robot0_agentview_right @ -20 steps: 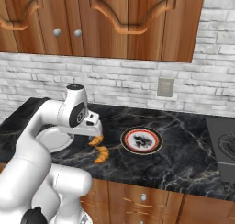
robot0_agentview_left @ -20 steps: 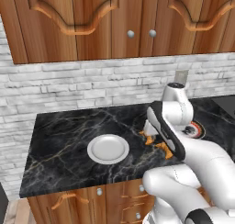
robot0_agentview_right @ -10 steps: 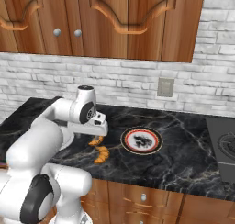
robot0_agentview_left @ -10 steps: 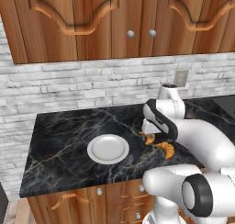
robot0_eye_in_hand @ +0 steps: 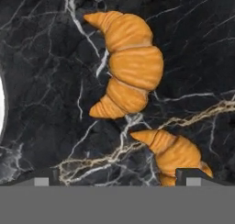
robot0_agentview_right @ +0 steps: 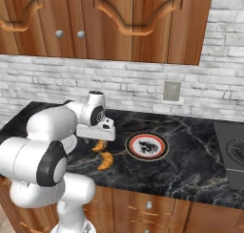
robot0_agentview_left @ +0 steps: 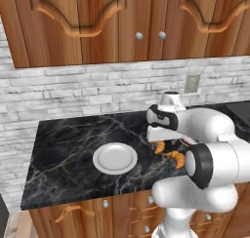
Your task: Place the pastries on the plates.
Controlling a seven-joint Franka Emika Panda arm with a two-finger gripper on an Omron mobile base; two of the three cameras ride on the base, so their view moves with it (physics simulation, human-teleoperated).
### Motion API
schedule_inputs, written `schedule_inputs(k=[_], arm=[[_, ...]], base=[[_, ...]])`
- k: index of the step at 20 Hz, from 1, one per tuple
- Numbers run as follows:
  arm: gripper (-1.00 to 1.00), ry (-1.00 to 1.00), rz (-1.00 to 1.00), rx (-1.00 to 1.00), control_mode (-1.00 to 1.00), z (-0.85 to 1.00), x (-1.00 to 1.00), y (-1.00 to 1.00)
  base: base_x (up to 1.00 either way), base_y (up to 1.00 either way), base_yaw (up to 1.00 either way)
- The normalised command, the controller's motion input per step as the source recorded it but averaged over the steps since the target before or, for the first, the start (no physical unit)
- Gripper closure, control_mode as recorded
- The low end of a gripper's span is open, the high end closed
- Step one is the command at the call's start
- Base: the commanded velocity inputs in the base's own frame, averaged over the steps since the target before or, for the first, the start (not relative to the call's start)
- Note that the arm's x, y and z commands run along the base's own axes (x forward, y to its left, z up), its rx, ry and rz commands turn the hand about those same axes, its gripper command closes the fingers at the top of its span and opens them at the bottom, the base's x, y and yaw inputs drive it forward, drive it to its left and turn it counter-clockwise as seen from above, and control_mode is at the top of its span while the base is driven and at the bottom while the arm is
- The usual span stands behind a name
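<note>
Two golden croissants lie side by side on the black marble counter, the far croissant (robot0_eye_in_hand: 131,64) (robot0_agentview_left: 159,147) (robot0_agentview_right: 99,145) and the near croissant (robot0_eye_in_hand: 176,153) (robot0_agentview_left: 177,158) (robot0_agentview_right: 106,160). My gripper (robot0_eye_in_hand: 118,177) (robot0_agentview_left: 163,140) (robot0_agentview_right: 97,137) hangs just above them, open and holding nothing. Its right fingertip (robot0_eye_in_hand: 193,175) is close to the near croissant. The plain white plate (robot0_agentview_left: 115,158) sits left of the croissants, and its rim (robot0_eye_in_hand: 1,108) shows at the hand view's left edge. The red-ringed patterned plate (robot0_agentview_right: 147,146) sits to their right.
A brick wall with an outlet (robot0_agentview_right: 171,90) backs the counter, under wooden cabinets (robot0_agentview_left: 122,22). A stove top (robot0_agentview_right: 233,153) lies at the far right. The counter's front edge (robot0_agentview_left: 97,198) runs above drawers.
The arm has folded in and the hand has shifted a little and settled low over the two croissants. Croissants and plates have not moved.
</note>
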Motion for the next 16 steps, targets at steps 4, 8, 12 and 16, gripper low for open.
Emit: schedule_inputs(k=[4,8,12,16], arm=[[-1.00,0.09,0.00,0.04,-1.00,-0.50,0.40,0.00],[-1.00,0.05,0.00,0.03,-1.00,-0.30,0.42,-0.05],[-1.00,0.01,0.00,0.01,-1.00,-0.38,0.48,0.00],[-1.00,0.00,0.00,0.00,-1.00,-0.37,0.41,0.00]], base=[[0.00,0.00,0.00],[0.00,0.00,0.00],[0.00,0.00,0.00],[0.00,0.00,0.00]])
